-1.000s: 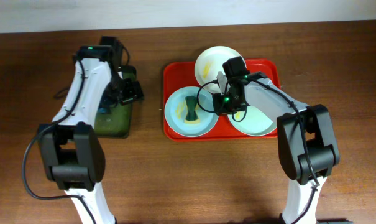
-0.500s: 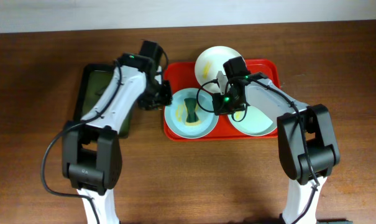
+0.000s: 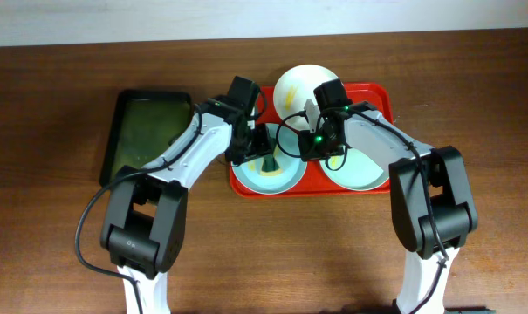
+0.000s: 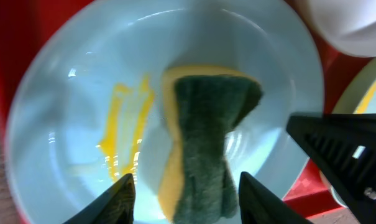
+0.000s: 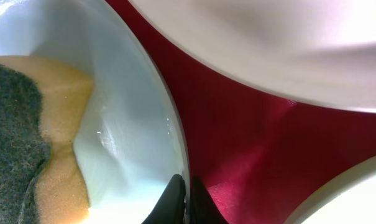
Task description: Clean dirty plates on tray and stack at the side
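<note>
The red-orange tray holds three plates. The left pale blue-green plate has yellow smears and a yellow-green sponge lying in it. My left gripper hangs open just above the sponge, one finger on each side. My right gripper is shut on this plate's right rim. The white plate sits at the tray's back. The other pale blue-green plate lies at the right, partly under my right arm.
A dark green black-rimmed tray lies on the wooden table left of the red tray. In the left wrist view my right gripper's black body is close at the right, and the white plate's edge overhangs the top right.
My left arm has swung right from the dark green tray to over the left plate and sponge. My right gripper has stayed on the plate rim.
</note>
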Tool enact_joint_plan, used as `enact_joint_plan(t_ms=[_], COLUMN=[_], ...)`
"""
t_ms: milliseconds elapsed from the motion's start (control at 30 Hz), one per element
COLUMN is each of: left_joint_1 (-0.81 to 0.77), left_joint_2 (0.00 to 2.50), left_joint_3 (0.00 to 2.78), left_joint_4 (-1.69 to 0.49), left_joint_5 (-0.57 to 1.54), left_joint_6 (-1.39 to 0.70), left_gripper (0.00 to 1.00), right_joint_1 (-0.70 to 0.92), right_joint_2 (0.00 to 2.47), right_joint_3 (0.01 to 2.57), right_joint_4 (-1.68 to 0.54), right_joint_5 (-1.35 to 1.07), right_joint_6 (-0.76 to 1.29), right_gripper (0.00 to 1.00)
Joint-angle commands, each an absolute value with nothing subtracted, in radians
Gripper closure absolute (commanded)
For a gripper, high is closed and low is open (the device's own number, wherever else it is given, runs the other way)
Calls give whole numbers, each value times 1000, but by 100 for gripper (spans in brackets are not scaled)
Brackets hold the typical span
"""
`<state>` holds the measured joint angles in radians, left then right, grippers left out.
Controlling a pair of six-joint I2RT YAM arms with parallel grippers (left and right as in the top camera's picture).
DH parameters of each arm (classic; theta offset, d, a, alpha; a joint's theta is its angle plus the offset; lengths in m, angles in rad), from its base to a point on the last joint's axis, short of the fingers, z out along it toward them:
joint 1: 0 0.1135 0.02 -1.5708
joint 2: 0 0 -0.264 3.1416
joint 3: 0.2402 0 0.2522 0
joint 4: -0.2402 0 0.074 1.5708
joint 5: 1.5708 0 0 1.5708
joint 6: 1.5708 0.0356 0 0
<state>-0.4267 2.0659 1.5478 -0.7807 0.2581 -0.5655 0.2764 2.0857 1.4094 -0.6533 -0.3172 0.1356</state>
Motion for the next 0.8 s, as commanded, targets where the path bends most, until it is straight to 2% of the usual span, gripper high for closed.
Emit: enact_joint_plan(t_ms=[0,433,467,567,633,700,733,767], left_joint_1=[-442,-496,-500,-502,-501,-501,-501,-501], left_joint_2=[2047,2113,2120,2140,2140,2140,2140,2142], left_joint_3=[1539,1538,1538,1538,1539,1539,1539,1539], left_joint_4=[-764,-695,-693,-696,-710,-731,-745,-754], left_joint_5=[209,175,175,138,84,47,24,14], left_joint_6=[-618,-644,-644,-644,-644,-644,-643,-643], left_gripper=[56,54,57,77,81,78,75,67], right_joint_1=[279,279,279,279,279,279,279,279], right_joint_2=[2088,2088,2088,2088,2088,2088,2088,2088], right_joint_3=[1389,1389,1389,1389,1389,1389,1389,1389], right_joint_4=[-657,-646,-646,-646,-646,-646,-646,-646], right_joint_5=[-314,-313,-313,-310,-310,-310,-310,-310], right_joint_6=[128,128,128,128,128,128,128,128], right_gripper=[96,96,96,96,96,96,96,96])
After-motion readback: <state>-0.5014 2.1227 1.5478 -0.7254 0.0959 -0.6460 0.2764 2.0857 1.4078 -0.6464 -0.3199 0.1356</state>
